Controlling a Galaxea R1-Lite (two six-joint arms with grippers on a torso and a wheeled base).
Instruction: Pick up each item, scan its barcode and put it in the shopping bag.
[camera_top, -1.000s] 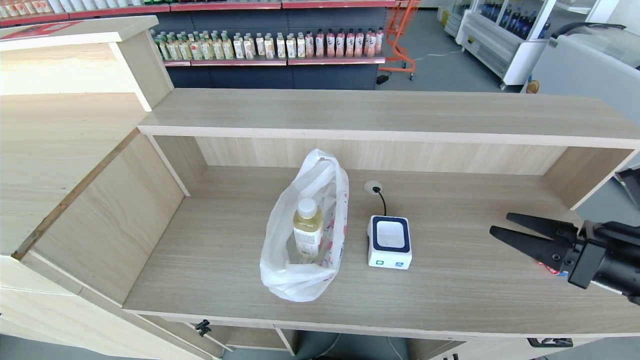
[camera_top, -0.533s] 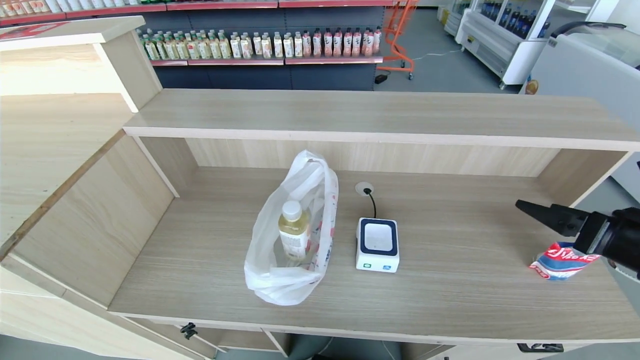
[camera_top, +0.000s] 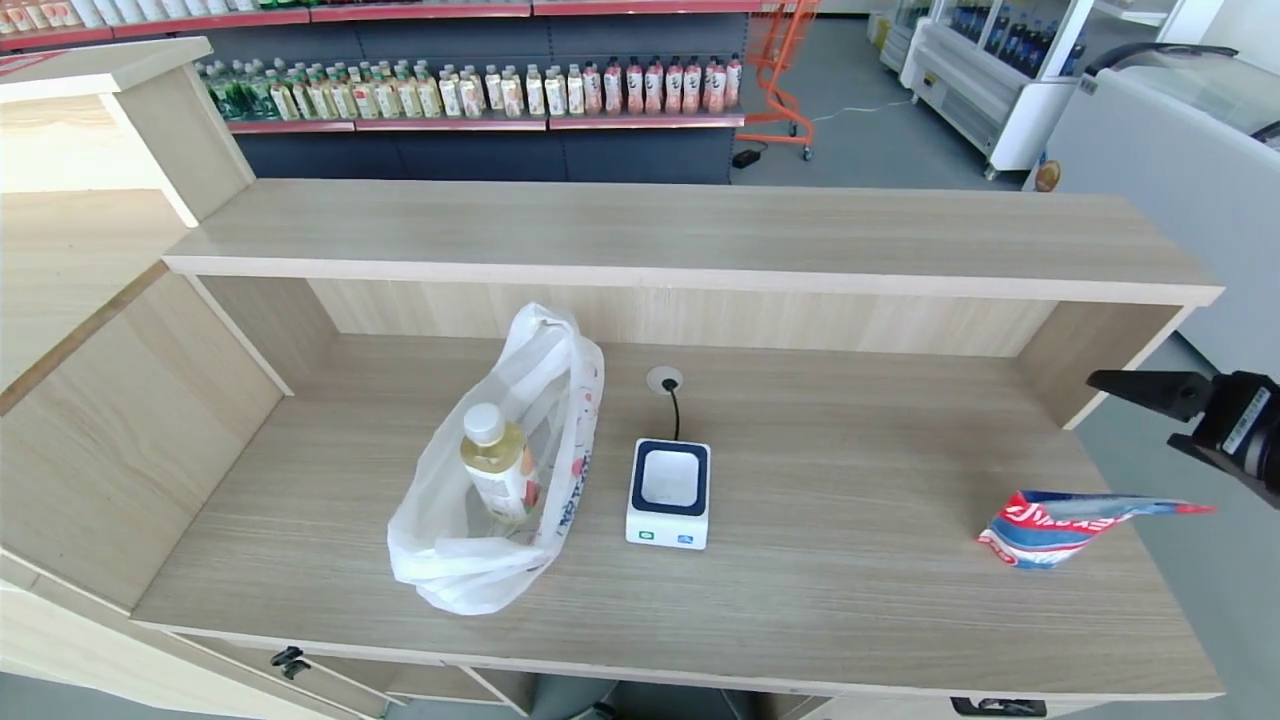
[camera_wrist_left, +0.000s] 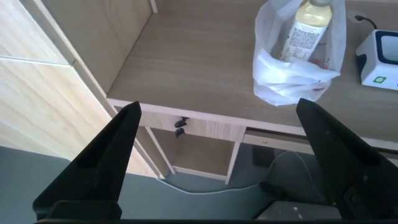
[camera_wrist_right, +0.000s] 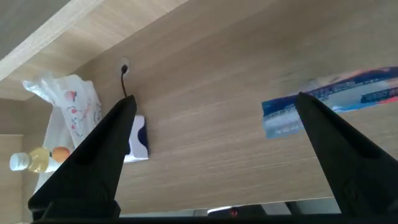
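A white plastic shopping bag (camera_top: 470, 540) stands open left of centre on the wooden counter (camera_top: 850, 480), with a yellow drink bottle (camera_top: 495, 470) upright inside it. The white barcode scanner (camera_top: 668, 492) sits just right of the bag. A red and blue snack pouch (camera_top: 1060, 525) lies near the counter's right end. My right gripper (camera_top: 1150, 405) hangs open and empty, above and to the right of the pouch (camera_wrist_right: 329, 109). My left gripper (camera_wrist_left: 219, 106) is open and empty off the counter's front left corner, below the bag (camera_wrist_left: 292, 81).
A raised ledge (camera_top: 700, 230) runs along the back of the counter, and wooden side walls (camera_top: 130, 440) close both ends. The scanner's cable runs to a grommet (camera_top: 665, 380). Drink shelves (camera_top: 480, 90) and freezers (camera_top: 1150, 130) stand behind.
The head camera has swung right, shifting the whole scene left. My right gripper has drawn away to the right, off the snack pouch, which now lies uncovered.
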